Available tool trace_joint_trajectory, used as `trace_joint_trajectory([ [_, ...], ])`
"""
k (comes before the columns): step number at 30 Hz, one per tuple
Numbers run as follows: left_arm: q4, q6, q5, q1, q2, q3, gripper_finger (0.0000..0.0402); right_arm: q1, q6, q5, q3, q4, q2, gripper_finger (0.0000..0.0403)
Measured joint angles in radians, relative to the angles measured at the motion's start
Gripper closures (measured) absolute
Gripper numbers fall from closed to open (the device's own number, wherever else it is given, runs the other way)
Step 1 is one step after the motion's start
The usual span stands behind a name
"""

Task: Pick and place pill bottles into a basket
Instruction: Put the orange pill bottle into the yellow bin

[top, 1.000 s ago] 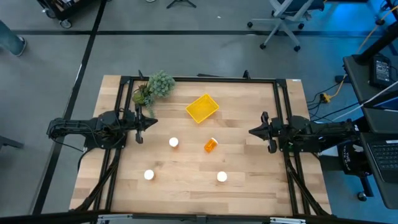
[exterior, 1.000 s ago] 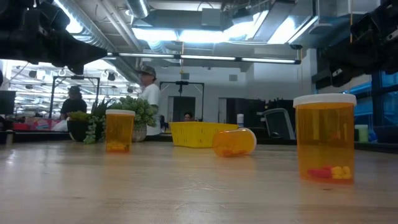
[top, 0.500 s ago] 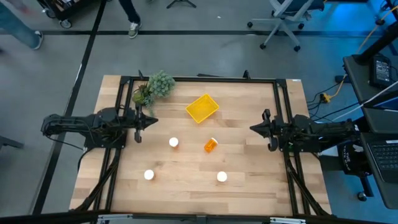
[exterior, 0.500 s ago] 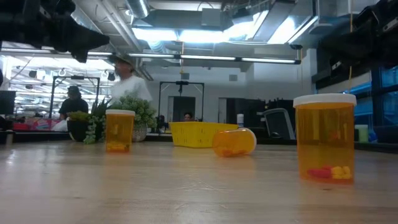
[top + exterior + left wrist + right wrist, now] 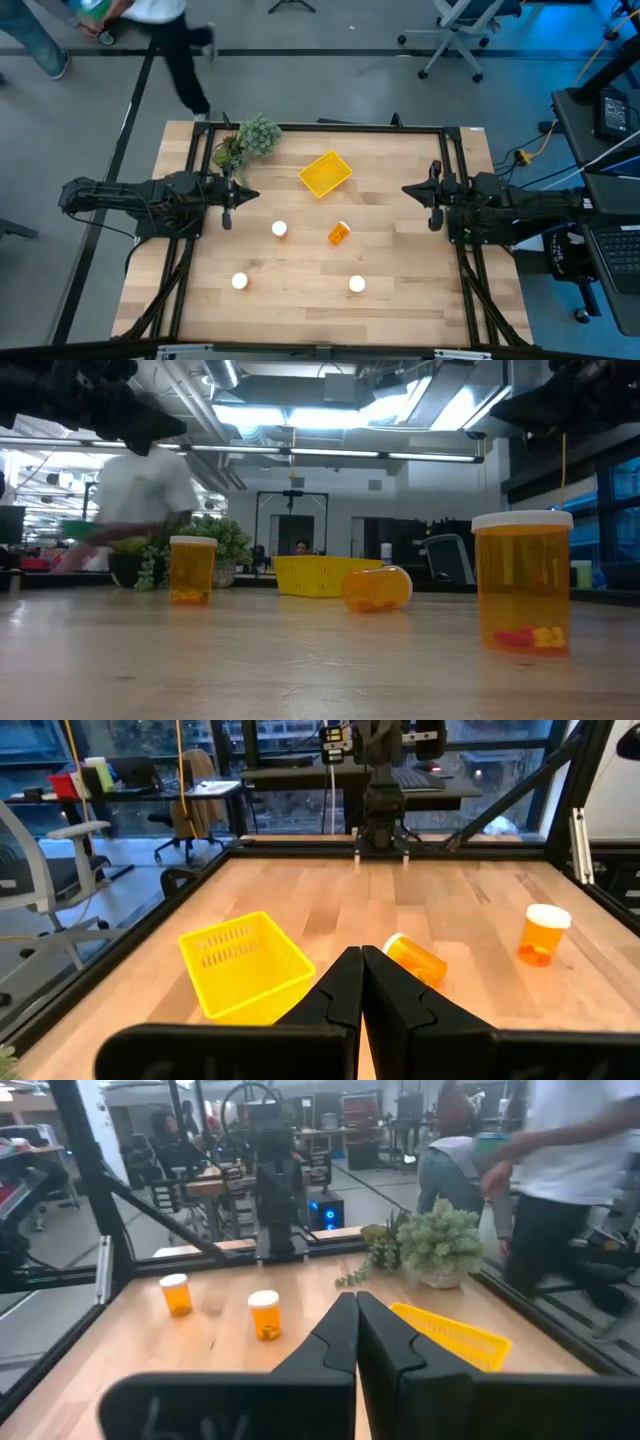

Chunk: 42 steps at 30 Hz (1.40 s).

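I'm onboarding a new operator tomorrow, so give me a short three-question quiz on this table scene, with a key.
1. True or false: the basket already holds a pill bottle.
2. How many pill bottles stand upright on the table?
3. Which is shut: A) only the left gripper, B) only the right gripper, C) both?

Key:
1. False: the basket shows only its yellow floor.
2. Three: and; the fourth lies on its side.
3. C: each wrist view shows its own fingers closed together, holding nothing.

A blurred person is behind the plant; the fourth pill bottle is outside the low view.
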Motion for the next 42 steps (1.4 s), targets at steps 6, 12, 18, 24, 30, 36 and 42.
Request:
trace_joint_trajectory([
  [6, -0.008, -0.045, -0.007, 0.000, 0.000, 0.000, 0.0397, -0.010, -0.001, 0.000, 0.022, 0.000, 0.072, 0.0399],
  [12, -0.008, 0.004, -0.010, 0.000, 0.000, 0.000, 0.0377, -0.015, 0.003, -0.001, 0.022, 0.003, 0.110, 0.0384],
  [18, 0.023, 0.110, -0.064, 0.000, -0.001, 0.000, 0.0323, -0.015, -0.004, -0.001, 0.022, 0.037, 0.140, 0.0333],
  [24, 0.022, 0.114, -0.065, 0.000, 0.000, 0.000, 0.0254, -0.015, -0.007, -0.001, 0.022, 0.046, 0.146, 0.0284],
  [30, 0.022, 0.100, -0.148, 0.000, 0.000, 0.000, 0.0215, -0.015, -0.004, -0.001, 0.022, 0.045, 0.146, 0.0252],
  [36, 0.014, 0.039, -0.274, 0.000, 0.000, 0.000, 0.0190, -0.015, -0.005, -0.001, 0.022, 0.045, 0.146, 0.0222],
  [42, 0.014, 0.036, -0.280, 0.000, 0.000, 0.000, 0.0159, -0.015, -0.033, -0.001, 0.022, 0.045, 0.146, 0.0208],
])
